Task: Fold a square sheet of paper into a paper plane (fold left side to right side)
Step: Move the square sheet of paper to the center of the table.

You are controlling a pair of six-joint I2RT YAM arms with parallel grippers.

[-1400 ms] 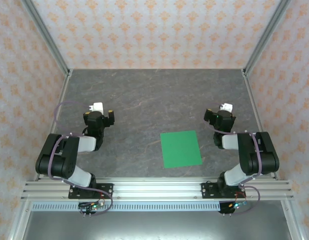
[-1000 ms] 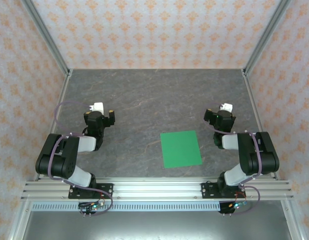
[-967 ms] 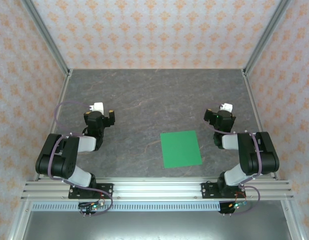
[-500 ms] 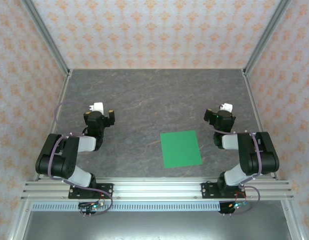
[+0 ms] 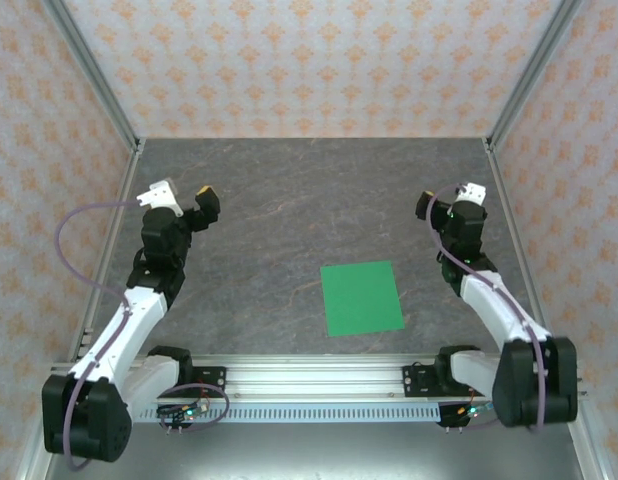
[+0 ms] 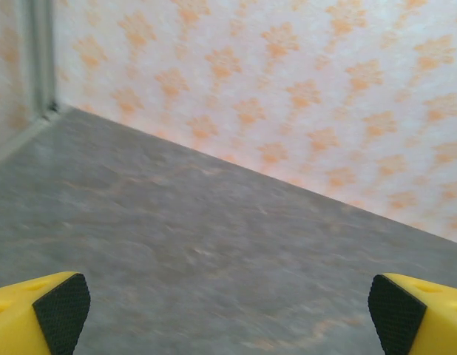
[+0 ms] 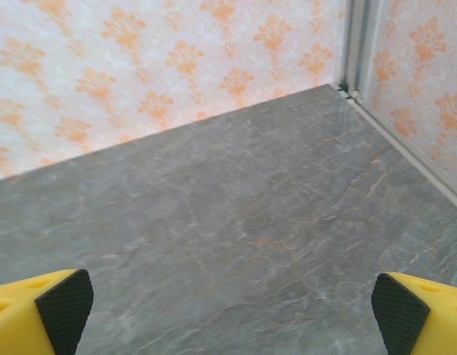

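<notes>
The square sheet of paper [image 5: 362, 297] lies flat and unfolded on the grey table, right of centre and near the front rail. My left gripper [image 5: 187, 196] hovers open over the left side of the table, well away from the sheet. In the left wrist view the left gripper [image 6: 228, 318] has its yellow fingertips [image 6: 62, 314] far apart over bare table. My right gripper [image 5: 449, 200] is raised on the right, beyond the sheet's far right corner. It is open too, and in the right wrist view the right gripper [image 7: 231, 314] has nothing between its pads [image 7: 64, 310].
Orange-patterned walls [image 5: 309, 70] enclose the table on three sides, with metal posts [image 5: 89, 75] at the back corners. An aluminium rail [image 5: 309, 380] runs along the near edge and carries both arm bases.
Both arms have unfolded from their tucked pose. The grippers rose and moved toward the far side, the left one further left. The sheet has not moved.
</notes>
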